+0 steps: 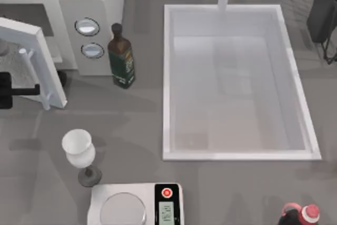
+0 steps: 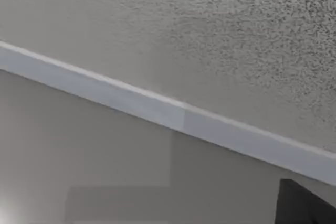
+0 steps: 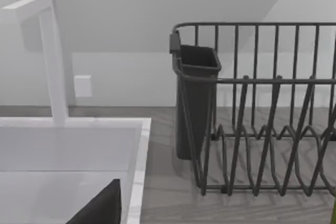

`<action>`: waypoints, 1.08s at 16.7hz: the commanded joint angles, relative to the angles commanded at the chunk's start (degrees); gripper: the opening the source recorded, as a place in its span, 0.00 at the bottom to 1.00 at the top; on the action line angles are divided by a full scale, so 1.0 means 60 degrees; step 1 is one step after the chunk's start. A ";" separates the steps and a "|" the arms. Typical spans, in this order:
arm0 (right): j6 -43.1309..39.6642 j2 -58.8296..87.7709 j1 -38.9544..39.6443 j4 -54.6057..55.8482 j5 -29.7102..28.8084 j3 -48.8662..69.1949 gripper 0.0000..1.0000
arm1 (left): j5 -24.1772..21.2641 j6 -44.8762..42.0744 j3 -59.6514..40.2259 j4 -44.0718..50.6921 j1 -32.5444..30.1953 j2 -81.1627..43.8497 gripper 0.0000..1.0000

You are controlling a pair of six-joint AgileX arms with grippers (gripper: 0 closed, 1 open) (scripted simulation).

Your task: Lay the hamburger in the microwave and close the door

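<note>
My left gripper (image 1: 6, 91) sits at the frame's left edge in front of the half-open door (image 1: 37, 59) of the microwave (image 1: 79, 3); finger state unclear. Hamburger's place indeterminable. Risk: pushing off-centre could shift the appliance towards the dark oil bottle (image 1: 121, 56).

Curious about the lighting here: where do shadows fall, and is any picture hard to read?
Top view: even light, soft shadows beside the bottle and wine glass. Left wrist view: a speckled surface close up, hard to read. Right wrist view: the dish rack throws faint shadows.
</note>
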State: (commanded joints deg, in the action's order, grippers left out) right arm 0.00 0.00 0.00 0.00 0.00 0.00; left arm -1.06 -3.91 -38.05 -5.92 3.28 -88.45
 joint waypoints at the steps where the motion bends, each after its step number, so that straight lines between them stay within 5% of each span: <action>1: 0.0000 0.0000 0.0000 0.0000 0.0000 0.0000 1.00 | 0.0012 0.0009 -0.0099 -0.0073 -0.0014 -0.0125 0.00; 7: 0.0000 0.0000 0.0000 0.0000 0.0000 0.0000 1.00 | 0.0024 0.0024 -0.0240 -0.0047 0.0025 -0.0261 0.00; 18: 0.0000 0.0000 0.0000 0.0000 0.0000 0.0000 1.00 | 0.0143 0.0152 -0.3887 0.0217 -0.0221 -0.3621 0.00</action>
